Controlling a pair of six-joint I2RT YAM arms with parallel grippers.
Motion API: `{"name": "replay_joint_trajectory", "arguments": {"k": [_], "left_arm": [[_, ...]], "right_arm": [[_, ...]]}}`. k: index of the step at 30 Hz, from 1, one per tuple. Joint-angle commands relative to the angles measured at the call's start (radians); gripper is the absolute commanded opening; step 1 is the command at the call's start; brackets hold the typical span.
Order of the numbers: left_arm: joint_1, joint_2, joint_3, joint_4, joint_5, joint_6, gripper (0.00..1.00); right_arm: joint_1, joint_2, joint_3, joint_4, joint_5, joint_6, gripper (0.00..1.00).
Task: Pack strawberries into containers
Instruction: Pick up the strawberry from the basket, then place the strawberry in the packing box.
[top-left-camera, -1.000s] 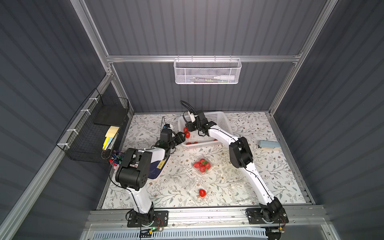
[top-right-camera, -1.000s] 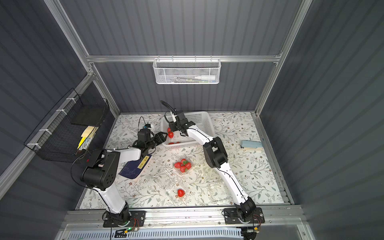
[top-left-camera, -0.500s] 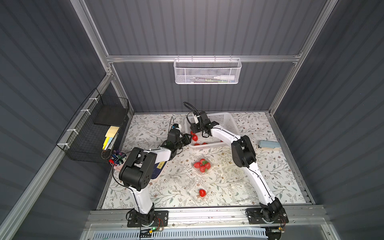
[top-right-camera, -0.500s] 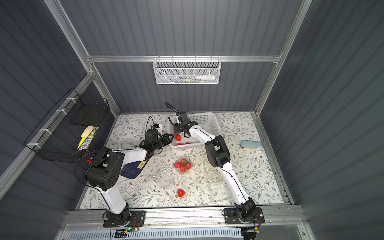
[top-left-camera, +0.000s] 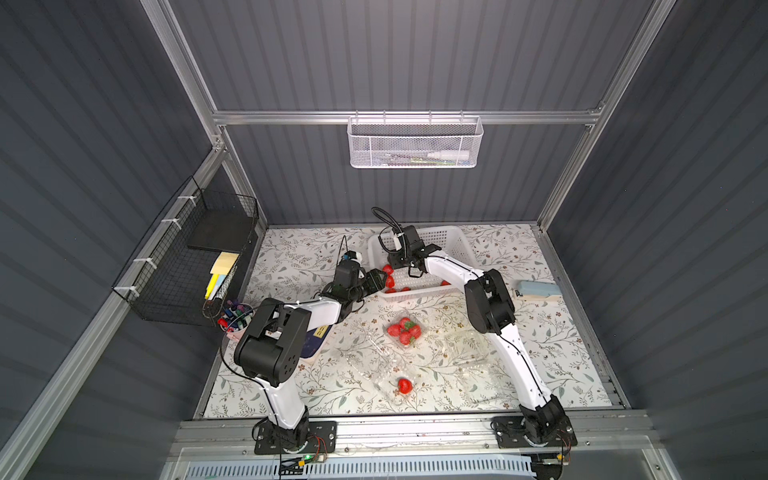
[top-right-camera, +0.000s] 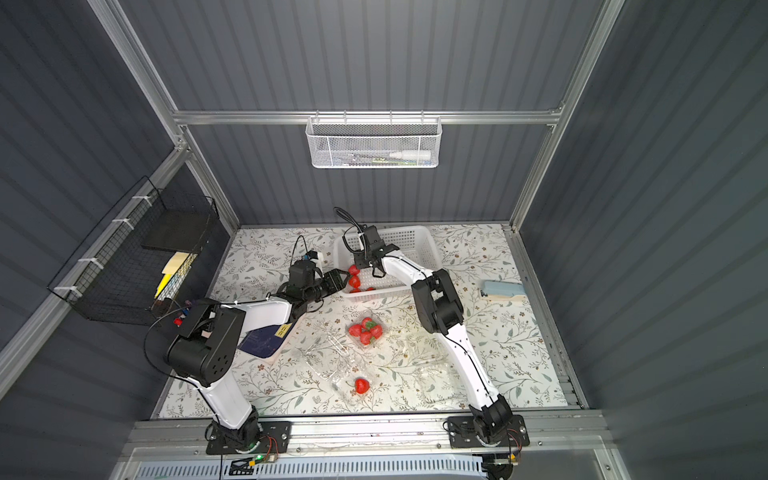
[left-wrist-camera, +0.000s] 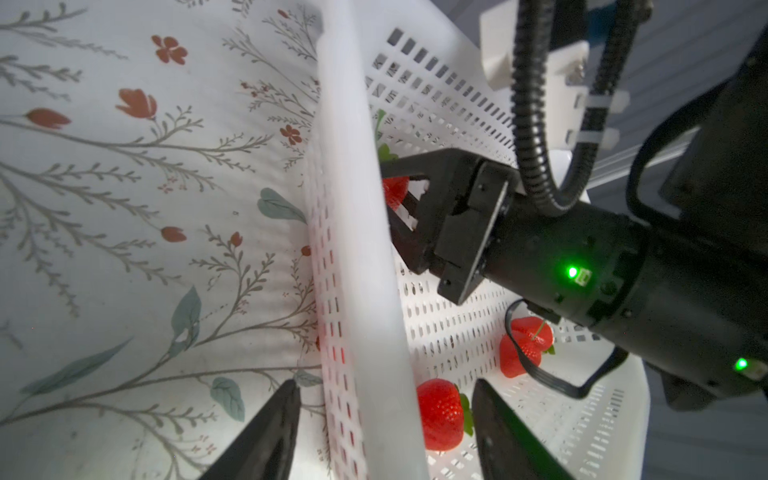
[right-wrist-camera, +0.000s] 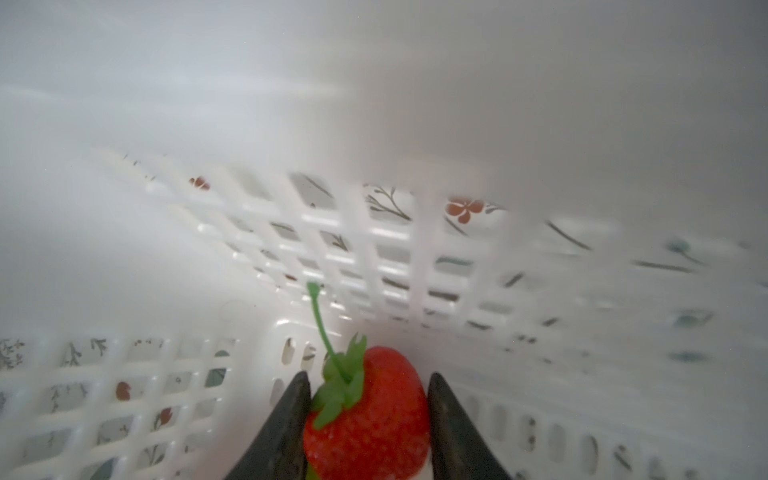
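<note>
Grey ribbed-wall cell, floral tabletop. White basket at 12 o'clock: right gripper pinches a strawberry inside; left gripper gapes astride its wall. Clear containers, centre to 6 o'clock, hold more strawberries.

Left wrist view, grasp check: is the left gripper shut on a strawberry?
No: left gripper stands open around the basket rim and a strawberry.

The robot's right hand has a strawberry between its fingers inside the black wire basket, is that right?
Not quite: the basket is white perforated plastic, not black wire. The right wrist view shows the right hand with a strawberry between its fingers inside the white basket.
</note>
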Motion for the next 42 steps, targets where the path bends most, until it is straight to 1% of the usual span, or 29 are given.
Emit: {"name": "replay_joint_trajectory", "arguments": {"k": [1,4,7,12,14,17,21,23,25,27,32,35,38,39,41,42], "left_arm": [[-0.005,-0.056,0.008,-0.032,-0.009,0.012,0.74],[-0.005,-0.098,0.019,-0.081,-0.015,0.029,0.79],[-0.005,-0.155,0.04,-0.126,-0.065,0.042,0.81],[0.001,-0.261,0.059,-0.208,-0.16,0.032,0.83],[0.022,-0.295,0.051,-0.223,-0.166,0.028,0.83],[0.073,-0.335,0.03,-0.226,-0.13,0.024,0.82],[0.116,-0.38,0.025,-0.253,-0.126,0.024,0.83],[0.129,-0.392,0.031,-0.265,-0.127,0.025,0.83],[0.136,-0.396,0.042,-0.277,-0.131,0.031,0.83],[0.14,-0.398,0.049,-0.283,-0.133,0.034,0.84],[0.154,-0.404,0.049,-0.29,-0.129,0.029,0.85],[0.161,-0.407,0.043,-0.295,-0.126,0.022,0.86],[0.163,-0.413,0.034,-0.292,-0.122,0.013,0.86],[0.165,-0.414,0.031,-0.292,-0.12,0.012,0.86],[0.165,-0.417,0.026,-0.29,-0.119,0.01,0.86],[0.165,-0.419,0.024,-0.29,-0.119,0.007,0.86]], "right_arm": [[-0.003,-0.043,-0.043,-0.021,-0.008,0.005,0.35],[-0.004,-0.096,-0.086,0.0,-0.011,0.008,0.29],[-0.004,-0.181,-0.152,0.013,-0.022,0.009,0.22],[-0.003,-0.371,-0.285,-0.043,-0.064,0.022,0.19],[0.002,-0.484,-0.39,-0.031,-0.089,0.029,0.18],[0.023,-0.662,-0.587,0.021,-0.099,0.047,0.16],[0.096,-0.867,-0.789,0.002,-0.139,0.029,0.16],[0.166,-0.948,-0.875,-0.032,-0.151,0.014,0.16],[0.241,-0.999,-0.95,-0.064,-0.188,0.023,0.16],[0.31,-1.023,-1.012,-0.081,-0.232,0.042,0.16],[0.482,-1.002,-1.101,-0.12,-0.254,0.052,0.17],[0.543,-0.959,-1.115,-0.146,-0.25,0.047,0.18],[0.569,-0.934,-1.133,-0.138,-0.248,0.052,0.2],[0.572,-0.928,-1.137,-0.137,-0.251,0.052,0.22],[0.576,-0.919,-1.146,-0.121,-0.242,0.058,0.38],[0.576,-0.917,-1.15,-0.114,-0.238,0.06,0.43]]}}
